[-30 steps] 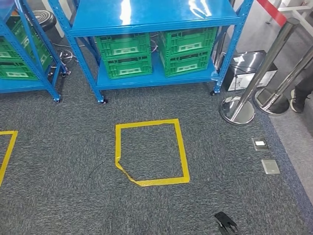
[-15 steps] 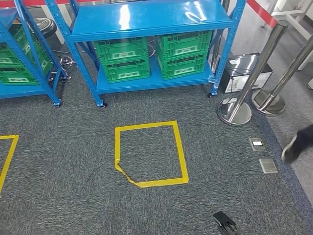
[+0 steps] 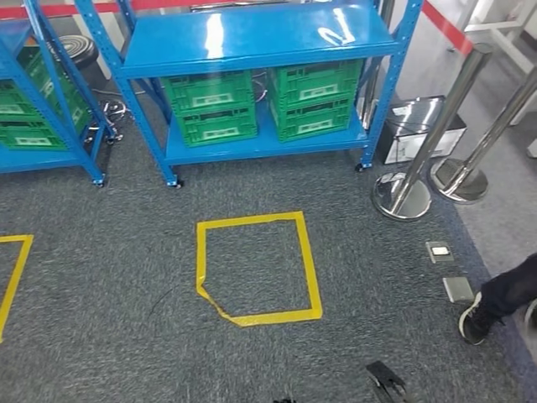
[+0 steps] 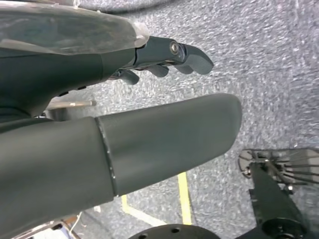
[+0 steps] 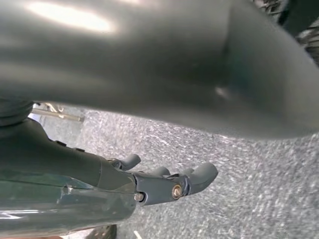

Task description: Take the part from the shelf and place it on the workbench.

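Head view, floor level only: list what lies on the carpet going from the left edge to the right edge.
Partial yellow tape outline → yellow tape square → chrome stanchion base → floor socket plates → a person's shoe.

Bright, even overhead light. White glare streaks the blue shelf top (image 3: 253, 34) and chrome posts (image 3: 437, 134). The carpet (image 3: 127, 336) looks grainy; both wrist views are soft, with a highlight on the right thumb (image 5: 112, 55).
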Robot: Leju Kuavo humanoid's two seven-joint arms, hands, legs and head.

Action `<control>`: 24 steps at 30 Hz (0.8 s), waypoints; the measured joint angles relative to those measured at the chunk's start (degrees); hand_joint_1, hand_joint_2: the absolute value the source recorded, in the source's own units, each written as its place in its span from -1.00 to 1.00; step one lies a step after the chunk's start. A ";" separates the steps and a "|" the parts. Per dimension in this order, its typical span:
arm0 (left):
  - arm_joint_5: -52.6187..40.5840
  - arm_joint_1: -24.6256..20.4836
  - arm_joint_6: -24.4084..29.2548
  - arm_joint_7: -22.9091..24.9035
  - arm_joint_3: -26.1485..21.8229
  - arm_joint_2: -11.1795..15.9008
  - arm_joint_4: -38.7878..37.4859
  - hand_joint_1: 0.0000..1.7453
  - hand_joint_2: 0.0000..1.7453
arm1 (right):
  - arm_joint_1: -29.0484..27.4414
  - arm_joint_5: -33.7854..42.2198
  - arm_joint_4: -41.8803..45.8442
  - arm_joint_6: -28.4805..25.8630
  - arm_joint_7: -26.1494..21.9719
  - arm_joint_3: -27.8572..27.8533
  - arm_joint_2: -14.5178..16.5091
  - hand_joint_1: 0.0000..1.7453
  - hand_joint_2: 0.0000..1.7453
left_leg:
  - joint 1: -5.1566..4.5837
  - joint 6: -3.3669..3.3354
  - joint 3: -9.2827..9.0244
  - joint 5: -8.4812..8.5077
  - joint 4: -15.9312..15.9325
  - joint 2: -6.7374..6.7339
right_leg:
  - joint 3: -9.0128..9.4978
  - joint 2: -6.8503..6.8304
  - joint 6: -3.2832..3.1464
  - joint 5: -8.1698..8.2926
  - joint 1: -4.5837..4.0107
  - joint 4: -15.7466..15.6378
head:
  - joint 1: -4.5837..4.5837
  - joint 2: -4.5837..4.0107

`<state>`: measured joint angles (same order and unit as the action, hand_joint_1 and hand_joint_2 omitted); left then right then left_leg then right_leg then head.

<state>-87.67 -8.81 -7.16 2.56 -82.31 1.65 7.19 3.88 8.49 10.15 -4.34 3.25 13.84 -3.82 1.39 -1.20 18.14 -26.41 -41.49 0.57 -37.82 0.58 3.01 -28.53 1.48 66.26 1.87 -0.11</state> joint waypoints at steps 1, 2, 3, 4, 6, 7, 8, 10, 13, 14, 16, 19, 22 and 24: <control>0.00 0.12 -0.01 -0.01 0.00 -0.06 0.00 -1.00 -1.00 | -0.10 -0.01 -0.01 0.00 0.01 0.01 -0.01 -1.00 -1.00 | 0.50 0.62 -0.56 -0.62 -0.20 0.01 | -0.48 -0.08 0.82 0.69 0.62 0.59 | 0.02 0.00; 0.00 0.26 -0.01 -0.01 0.00 -0.10 0.00 -1.00 -1.00 | -0.19 -0.01 -0.02 0.00 0.01 0.01 -0.02 -1.00 -1.00 | 1.13 1.34 -1.11 -1.37 -0.65 0.07 | 0.13 -0.20 1.78 2.39 1.35 -1.09 | 0.03 0.00; 0.00 0.38 -0.02 -0.01 0.00 -0.14 0.00 -1.00 -1.00 | -0.24 -0.01 -0.02 -0.01 0.00 0.02 -0.02 -1.00 -1.00 | 1.85 2.18 -1.54 -2.36 -1.47 0.15 | 1.39 -0.33 2.95 4.34 2.17 -4.26 | 0.09 0.00; 0.00 0.45 -0.02 -0.04 0.00 0.01 0.06 -1.00 -1.00 | -0.24 -0.01 -0.02 0.01 -0.02 0.05 0.10 -1.00 -1.00 | 2.26 3.12 -1.57 -3.48 -2.55 0.25 | 2.74 -0.21 4.14 5.15 2.64 -6.87 | 0.29 0.00; 0.00 0.38 -0.02 -0.18 0.01 0.20 0.16 -1.00 -1.00 | -0.28 -0.01 -0.02 -0.02 -0.03 0.17 0.35 -1.00 -1.00 | 2.83 4.74 -0.85 -5.69 -5.60 0.47 | 4.04 0.22 3.90 4.07 3.01 -8.92 | 0.78 0.00; 0.00 0.31 -0.02 -0.27 0.02 0.26 0.23 -1.00 -1.00 | -0.31 -0.01 -0.03 -0.04 -0.03 0.23 0.45 -1.00 -1.00 | 2.83 5.29 -0.32 -6.40 -6.64 0.60 | 4.01 0.42 2.87 2.66 2.86 -8.08 | 0.59 0.00; 0.00 0.21 -0.02 -0.37 0.02 0.14 0.25 -1.00 -1.00 | -0.30 -0.01 -0.03 -0.08 -0.03 0.26 0.41 -1.00 -1.00 | 3.01 5.70 -0.06 -6.89 -7.31 0.73 | 3.92 0.42 1.51 1.92 2.86 -7.53 | 0.19 0.00; 0.00 -0.07 -0.01 -0.51 0.02 0.04 0.30 -1.00 -1.00 | -0.25 -0.01 -0.01 -0.12 -0.03 0.29 0.33 -1.00 -1.00 | 2.94 6.10 0.63 -7.76 -8.76 0.52 | 4.35 0.32 0.25 0.90 2.72 -6.87 | -0.90 0.00; 0.03 -0.50 0.00 -0.62 0.02 -0.02 0.31 -1.00 -1.00 | -0.27 -0.01 -0.01 -0.17 -0.13 0.31 0.30 -1.00 -1.00 | 2.23 5.46 8.35 -10.74 -21.16 -0.58 | 6.14 0.18 -0.57 0.18 2.23 -7.90 | -1.82 0.00; 0.04 -0.51 0.00 -0.63 0.02 -0.04 0.31 -1.00 -1.00 | -0.31 -0.01 -0.02 -0.17 -0.17 0.32 0.30 -1.00 -1.00 | 1.80 5.07 12.25 -11.43 -26.24 -0.71 | 6.91 0.15 -0.62 0.15 2.00 -8.64 | -1.91 0.00; 0.05 -0.34 -0.01 -0.61 0.02 -0.08 0.31 -1.00 -1.00 | -0.54 -0.01 -0.06 -0.16 -0.17 0.34 0.30 -1.00 -1.00 | 0.56 3.71 18.24 -9.62 -30.95 -0.77 | 8.72 0.31 -0.71 0.05 1.45 -10.34 | -1.93 0.00; 0.05 0.15 -0.01 -0.57 0.01 0.21 0.32 -1.00 -1.00 | -1.12 0.00 -0.07 -0.11 -0.16 0.40 0.53 -1.00 -1.00 | -2.65 -0.59 19.28 1.03 -20.83 -0.45 | 11.74 0.88 -0.86 -0.10 0.76 -13.18 | -1.95 0.00; 0.05 0.76 0.01 -0.59 0.01 1.05 0.44 -1.00 -1.00 | -1.80 0.01 -0.09 -0.09 -0.14 0.54 1.30 -1.00 -1.00 | -5.65 -4.39 16.97 7.15 -10.54 0.29 | 13.61 1.47 -0.94 -0.83 -0.14 -14.69 | -2.01 0.00; 0.04 0.59 0.11 -0.60 0.00 1.18 0.50 -1.00 -1.00 | -1.57 0.00 -0.08 -0.10 -0.17 0.60 1.20 -1.00 -1.00 | -5.32 -4.08 16.22 6.29 -9.76 0.14 | 14.33 1.54 -1.18 -1.83 -0.78 -14.90 | -1.89 0.00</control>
<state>-87.62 -8.22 -7.05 1.96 -82.31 2.83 7.69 2.31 8.49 10.07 -4.45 3.07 14.44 -2.62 -3.93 -5.28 34.37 -20.12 -51.25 0.71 -23.50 2.12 1.83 -30.35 0.70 51.36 -0.01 -0.11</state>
